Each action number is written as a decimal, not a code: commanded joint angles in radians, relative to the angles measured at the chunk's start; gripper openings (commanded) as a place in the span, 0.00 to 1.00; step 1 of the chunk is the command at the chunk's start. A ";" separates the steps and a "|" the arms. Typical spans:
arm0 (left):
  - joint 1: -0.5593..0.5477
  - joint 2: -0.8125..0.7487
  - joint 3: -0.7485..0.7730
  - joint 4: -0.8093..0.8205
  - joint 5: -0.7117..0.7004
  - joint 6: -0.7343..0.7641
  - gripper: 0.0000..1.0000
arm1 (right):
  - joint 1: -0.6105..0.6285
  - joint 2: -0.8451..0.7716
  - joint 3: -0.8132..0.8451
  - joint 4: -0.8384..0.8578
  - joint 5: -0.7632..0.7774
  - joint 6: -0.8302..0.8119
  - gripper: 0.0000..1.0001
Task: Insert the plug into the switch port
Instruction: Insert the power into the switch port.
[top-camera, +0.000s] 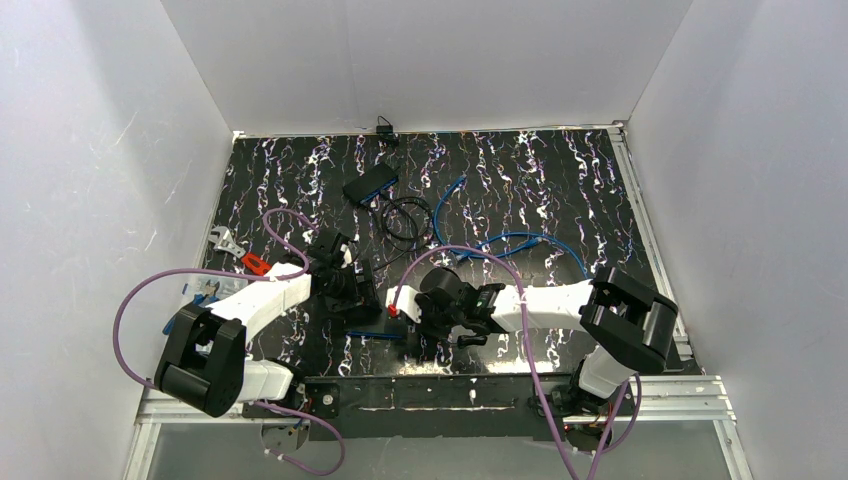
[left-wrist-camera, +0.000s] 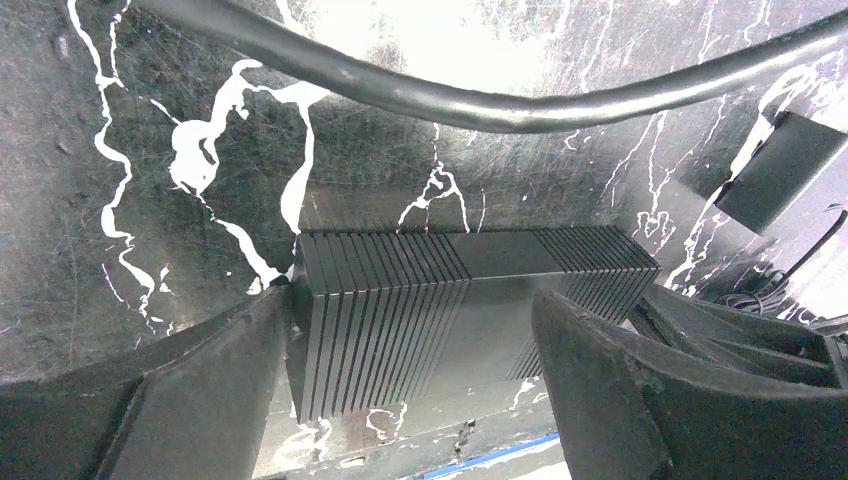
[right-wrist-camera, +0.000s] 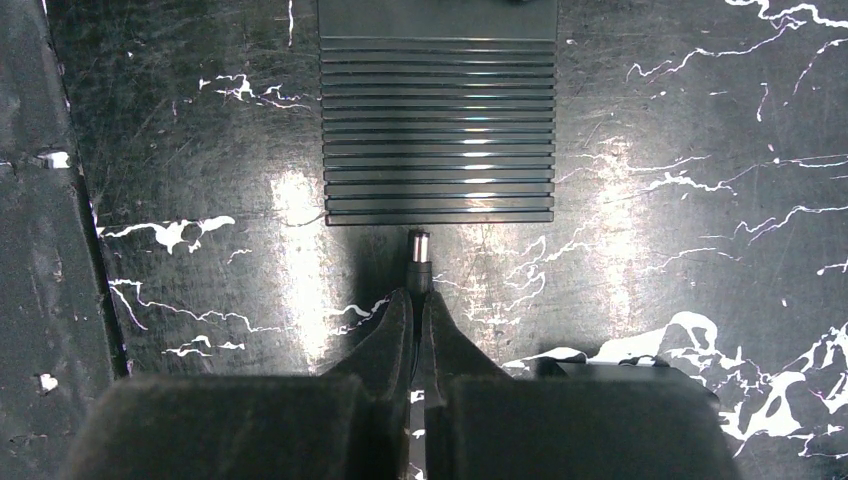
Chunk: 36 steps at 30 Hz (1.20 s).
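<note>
Black marbled tabletop (left-wrist-camera: 110, 110): cable (left-wrist-camera: 450, 100) beyond switch (left-wrist-camera: 440, 300)

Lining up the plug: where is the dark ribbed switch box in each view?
Top external: dark ribbed switch box low centre, mostly hidden.
Left wrist: box centre, between open fingers.
Right wrist: box top centre, facing the metal-tipped plug.
Shared landmark: white-veined black tabletop.

Narrow bare gap between plug (right-wrist-camera: 420, 252) tip and switch (right-wrist-camera: 438, 130) edge; black cable (left-wrist-camera: 470, 105) arcs across beyond switch.

Your tabletop (top-camera: 580, 180) held: blue cable (top-camera: 525, 236), black cable coil (top-camera: 405, 222), black box (top-camera: 370, 183); left end effector (top-camera: 352, 290) near right end effector (top-camera: 408, 312).
</note>
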<state>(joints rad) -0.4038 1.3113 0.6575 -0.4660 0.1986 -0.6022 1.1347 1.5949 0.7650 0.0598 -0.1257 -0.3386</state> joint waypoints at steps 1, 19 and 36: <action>-0.010 0.004 -0.024 -0.057 0.016 0.001 0.89 | 0.005 -0.045 0.022 0.013 0.003 0.013 0.01; -0.010 0.018 -0.023 -0.051 0.021 0.010 0.89 | 0.005 -0.023 0.040 0.028 -0.016 0.018 0.01; -0.010 0.015 -0.028 -0.051 0.025 0.008 0.90 | 0.005 0.007 0.059 0.047 -0.033 0.027 0.01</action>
<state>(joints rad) -0.4038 1.3128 0.6575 -0.4648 0.2020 -0.5972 1.1347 1.5964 0.7810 0.0616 -0.1384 -0.3172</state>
